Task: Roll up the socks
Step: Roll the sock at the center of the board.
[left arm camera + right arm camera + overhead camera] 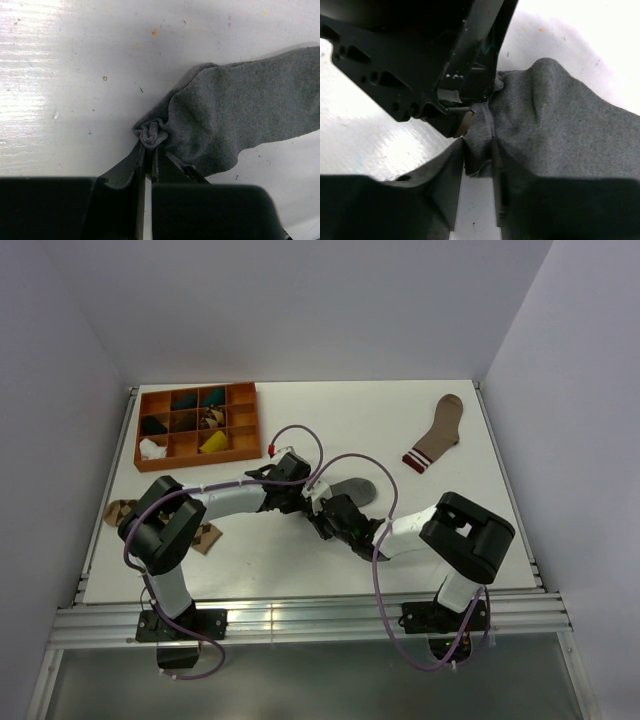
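Observation:
A grey sock [357, 490] lies flat near the middle of the table, and both grippers meet at its near end. My left gripper [149, 148] is shut on a small twisted bunch of the grey sock [240, 110] at its tip. My right gripper [479, 150] comes in from the other side. Its fingers [455, 165] straddle a raised fold of the grey sock [560, 130], and the fabric fills the gap between them. The left gripper's black body [420, 60] sits right in front of it. From above, the left gripper [303, 494] and right gripper [326, 512] almost touch.
An orange compartment tray [240, 390] at the back left holds several rolled items, among them a white one and dark ones. A brown sock with a striped cuff [438, 432] lies at the back right. A tan diamond-patterned sock [121, 510] lies under the left arm.

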